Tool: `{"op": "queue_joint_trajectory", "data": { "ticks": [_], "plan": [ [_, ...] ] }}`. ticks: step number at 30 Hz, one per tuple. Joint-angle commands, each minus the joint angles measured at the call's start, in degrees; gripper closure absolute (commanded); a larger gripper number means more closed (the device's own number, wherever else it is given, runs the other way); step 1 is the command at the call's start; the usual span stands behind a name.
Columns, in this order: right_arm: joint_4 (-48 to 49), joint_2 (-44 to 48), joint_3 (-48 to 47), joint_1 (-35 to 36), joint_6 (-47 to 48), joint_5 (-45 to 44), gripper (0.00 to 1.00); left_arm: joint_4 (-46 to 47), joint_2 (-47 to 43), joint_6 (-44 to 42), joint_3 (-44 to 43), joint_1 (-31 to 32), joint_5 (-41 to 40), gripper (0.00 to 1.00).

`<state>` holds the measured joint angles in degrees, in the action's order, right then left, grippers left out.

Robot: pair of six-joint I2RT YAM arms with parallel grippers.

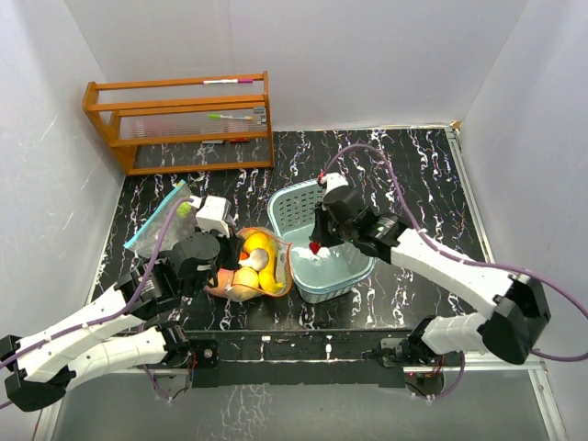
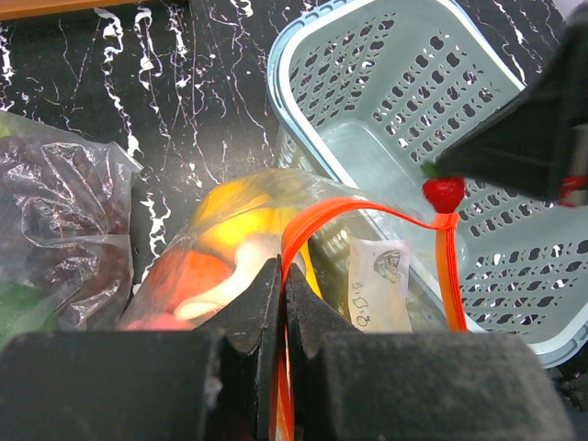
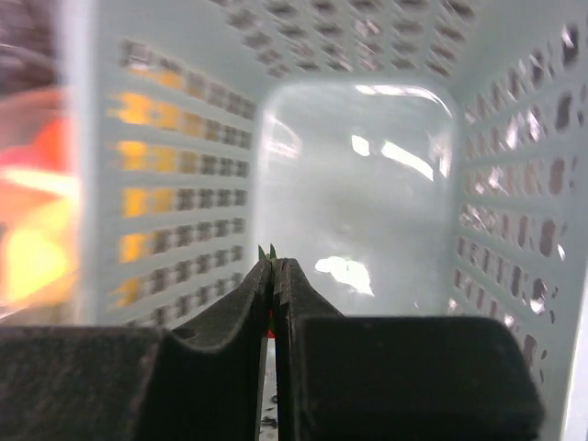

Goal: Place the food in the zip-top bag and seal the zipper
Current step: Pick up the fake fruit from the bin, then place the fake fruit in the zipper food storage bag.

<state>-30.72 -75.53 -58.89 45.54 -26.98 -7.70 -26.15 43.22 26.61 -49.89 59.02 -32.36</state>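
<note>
The clear zip-top bag [image 1: 250, 268], orange zipper [image 2: 367, 213] open, lies stuffed with yellow, orange and peach fruit [image 2: 241, 225], while a small red strawberry [image 2: 443, 191] hangs pinched in my right claw [image 3: 273, 266].

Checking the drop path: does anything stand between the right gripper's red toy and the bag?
Yes, the basket's wall: the right gripper holds the red toy inside the basket, and the bag lies outside that wall.
</note>
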Motion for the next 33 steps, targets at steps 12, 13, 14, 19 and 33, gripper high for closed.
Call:
{"op": "queue_joint_trajectory", "data": {
  "ticks": [12, 13, 14, 19, 33],
  "plan": [
    [18.06, 14.77, -6.79, 8.86, 8.65, 25.39, 0.92, 1.10, 1.77, 0.11, -1.09, -0.16, 0.10, 1.00],
    [18.59, 14.06, -6.76, 10.89, 8.88, 24.15, 0.92, 1.06, 1.80, 0.11, -1.15, -0.20, 0.10, 1.00],
    [18.94, 12.98, -6.76, 12.86, 9.05, 22.08, 0.92, 0.98, 1.92, 0.18, -1.23, -0.22, 0.17, 1.00],
    [18.33, 6.09, -8.01, 17.92, 9.86, 16.64, 0.92, 0.13, 1.54, 0.28, -1.79, -0.23, 0.24, 1.00],
    [17.89, 2.14, -7.85, 18.18, 9.45, 4.24, 0.38, -1.56, -0.76, 0.38, -1.29, -0.23, 0.44, 1.00]
  ]
}}
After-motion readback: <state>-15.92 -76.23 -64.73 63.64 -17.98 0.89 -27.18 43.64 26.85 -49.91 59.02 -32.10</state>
